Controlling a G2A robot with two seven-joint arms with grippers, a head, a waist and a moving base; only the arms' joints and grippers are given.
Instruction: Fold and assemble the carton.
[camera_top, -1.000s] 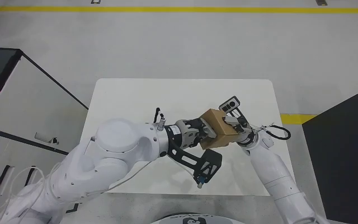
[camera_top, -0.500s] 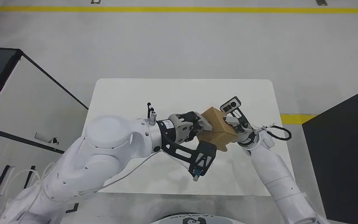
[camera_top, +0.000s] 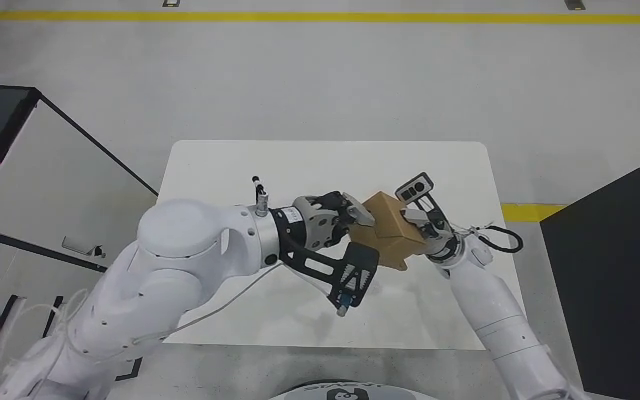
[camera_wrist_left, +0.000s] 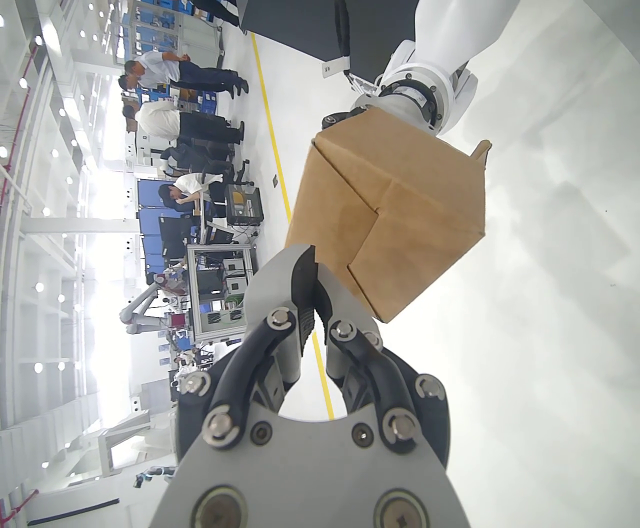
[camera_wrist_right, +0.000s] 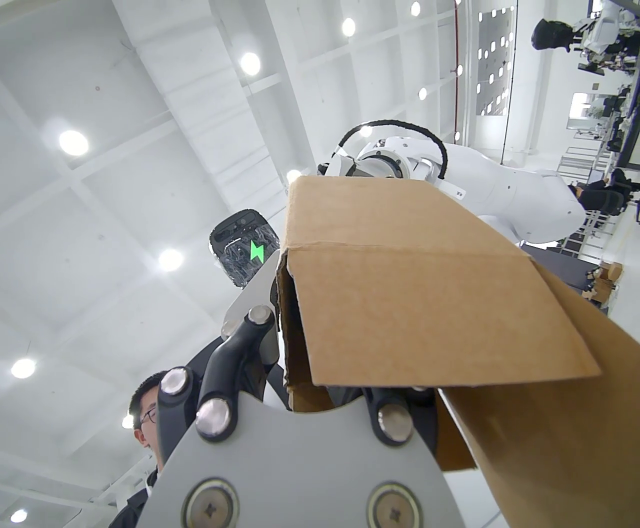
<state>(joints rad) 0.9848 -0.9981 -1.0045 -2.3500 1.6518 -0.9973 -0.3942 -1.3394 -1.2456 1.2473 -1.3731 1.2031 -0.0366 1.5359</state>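
The brown carton (camera_top: 388, 225) hangs tilted above the right half of the white table (camera_top: 250, 170). My right gripper (camera_top: 412, 222) is shut on one of its walls from the right side. In the right wrist view that wall of the carton (camera_wrist_right: 410, 300) runs between the fingers of the right gripper (camera_wrist_right: 295, 350), and a loose flap (camera_wrist_right: 550, 400) hangs open. My left gripper (camera_top: 348, 213) sits just left of the carton. In its wrist view the left gripper (camera_wrist_left: 314, 280) is shut on nothing, close beside a corner of the carton (camera_wrist_left: 400, 210), whose folded flaps face it.
A dark cabinet (camera_top: 600, 260) stands off the table's right edge and a black frame (camera_top: 30, 130) off its left. The back and left parts of the tabletop are bare.
My left gripper has shifted a little at the carton's side and its arm has moved a little left. The carton has tilted a little in the right gripper.
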